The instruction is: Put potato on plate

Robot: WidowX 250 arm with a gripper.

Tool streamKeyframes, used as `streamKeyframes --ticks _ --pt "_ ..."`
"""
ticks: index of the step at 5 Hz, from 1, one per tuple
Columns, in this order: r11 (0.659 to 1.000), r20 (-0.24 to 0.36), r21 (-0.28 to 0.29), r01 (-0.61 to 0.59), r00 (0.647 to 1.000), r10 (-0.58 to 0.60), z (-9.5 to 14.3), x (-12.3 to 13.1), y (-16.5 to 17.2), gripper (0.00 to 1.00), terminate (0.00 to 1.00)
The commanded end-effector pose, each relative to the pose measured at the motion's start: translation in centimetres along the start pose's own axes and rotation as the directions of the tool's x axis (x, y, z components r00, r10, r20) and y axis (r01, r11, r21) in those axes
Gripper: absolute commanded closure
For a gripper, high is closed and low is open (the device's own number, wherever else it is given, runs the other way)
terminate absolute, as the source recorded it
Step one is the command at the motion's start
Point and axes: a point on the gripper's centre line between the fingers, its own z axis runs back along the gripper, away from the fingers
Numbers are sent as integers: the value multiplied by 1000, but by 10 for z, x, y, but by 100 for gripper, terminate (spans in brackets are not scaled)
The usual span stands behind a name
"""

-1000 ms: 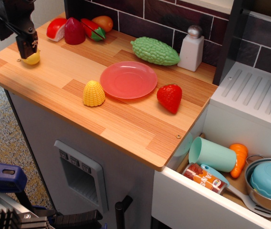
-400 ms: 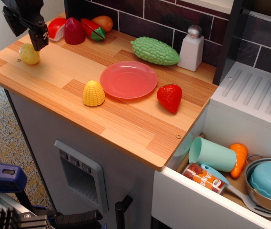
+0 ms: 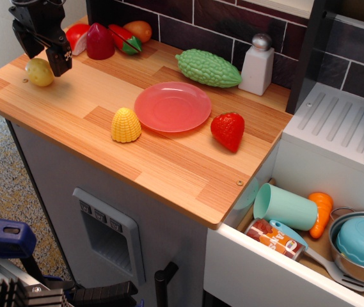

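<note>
The gripper [image 3: 43, 54] hangs at the far left corner of the worktop [image 3: 169, 160], black body upright, both fingers [image 3: 60, 62] pointing down and spread apart, grasping nothing. The potato [image 3: 39, 72] rests on the worktop between the fingers, near the left edge. The plate [image 3: 173, 107] lies well apart from the potato, toward the worktop centre. The corn piece [image 3: 125, 125] sits just beside the plate's near-left rim; the strawberry [image 3: 227, 131] sits just beside its right rim.

Wood counter [image 3: 169, 160], dark tiled wall [image 3: 220, 32] (pale grout).
</note>
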Motion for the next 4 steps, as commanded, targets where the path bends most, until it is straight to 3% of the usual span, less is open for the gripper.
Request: streamKeyframes --ticks 1,4 --pt "999 23 33 5 1000 -6 16 6 12 0 0" --pt "1000 14 9 -21 1000 21 9 -18 14 0 0"
